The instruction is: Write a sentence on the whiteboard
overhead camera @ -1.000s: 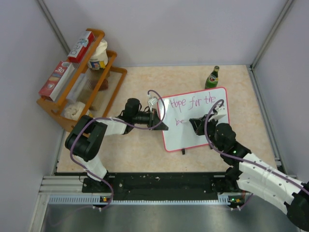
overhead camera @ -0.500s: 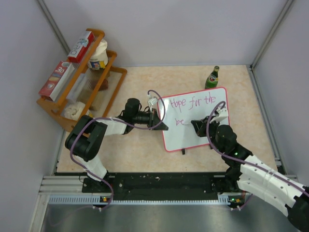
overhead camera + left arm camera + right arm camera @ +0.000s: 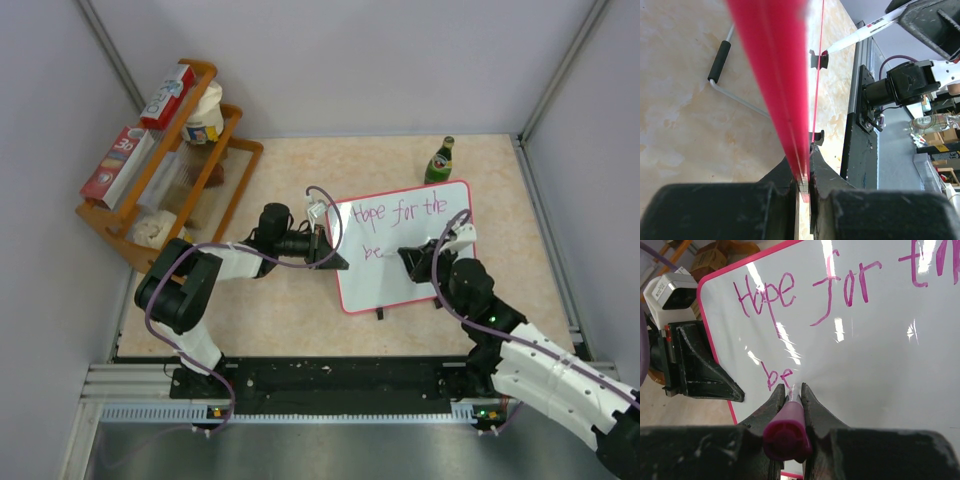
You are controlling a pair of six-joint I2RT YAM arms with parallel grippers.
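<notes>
Top: left claw [image 3: 328, 255] clamped on whiteboard [image 3: 425, 285] rim, board on table [image 3: 300, 170] just ahead of it. Left wrist: red edge pinched tight in that claw. Right wrist: right claw [image 3: 791, 390] clenched on purple marker [image 3: 787, 432], tip ahead at sentence [image 3: 805, 290], reads "Hope for the / be".
</notes>
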